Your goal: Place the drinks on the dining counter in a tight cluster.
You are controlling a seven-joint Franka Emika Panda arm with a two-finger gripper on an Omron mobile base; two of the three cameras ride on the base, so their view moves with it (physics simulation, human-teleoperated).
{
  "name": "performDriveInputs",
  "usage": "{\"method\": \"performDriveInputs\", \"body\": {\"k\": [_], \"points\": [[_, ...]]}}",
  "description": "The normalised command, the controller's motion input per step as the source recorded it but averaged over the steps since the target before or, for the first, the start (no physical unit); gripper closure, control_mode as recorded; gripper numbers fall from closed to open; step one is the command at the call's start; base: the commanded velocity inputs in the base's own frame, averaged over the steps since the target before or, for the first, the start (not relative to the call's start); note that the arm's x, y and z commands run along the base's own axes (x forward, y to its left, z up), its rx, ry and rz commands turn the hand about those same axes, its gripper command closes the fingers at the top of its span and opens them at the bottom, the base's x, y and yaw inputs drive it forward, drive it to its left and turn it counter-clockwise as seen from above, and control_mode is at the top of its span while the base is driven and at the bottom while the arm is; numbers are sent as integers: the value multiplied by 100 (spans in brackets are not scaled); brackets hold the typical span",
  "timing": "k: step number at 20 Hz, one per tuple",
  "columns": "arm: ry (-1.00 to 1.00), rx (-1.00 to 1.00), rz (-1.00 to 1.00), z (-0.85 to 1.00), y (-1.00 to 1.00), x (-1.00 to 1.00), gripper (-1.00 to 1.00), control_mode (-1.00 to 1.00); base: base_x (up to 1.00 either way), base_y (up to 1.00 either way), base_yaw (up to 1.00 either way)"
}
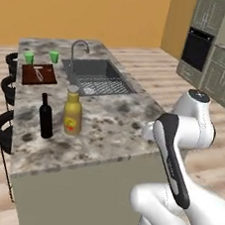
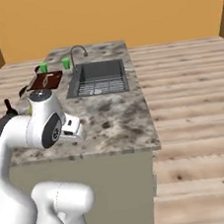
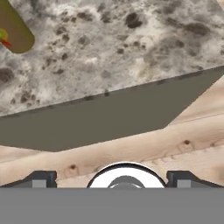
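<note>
Bottles — slim black wine bottle (image 1: 46, 116) beside fat yellow juice bottle (image 1: 73, 111) on the speckled marble counter (image 1: 118, 120) — could topple if the wide-open, empty tool (image 3: 111, 180) swings in carelessly.

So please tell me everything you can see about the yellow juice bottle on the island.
The fat yellow juice bottle stands upright on the speckled grey-brown marble counter, near its front end. It has a pale cap, a short neck, rounded shoulders and a red-and-yellow label low on its body; it looks like plastic. The slim black wine bottle stands close beside it, apart. Nothing grips it. The hand view catches its edge.
</note>
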Motion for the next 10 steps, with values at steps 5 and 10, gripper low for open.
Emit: {"method": "performDriveInputs", "body": {"k": [5, 10], "points": [[0, 0, 0, 0, 0, 0, -100, 100, -1, 0, -98], [0, 0, 0, 0, 0, 0, -100, 100, 0, 2, -100]]}}
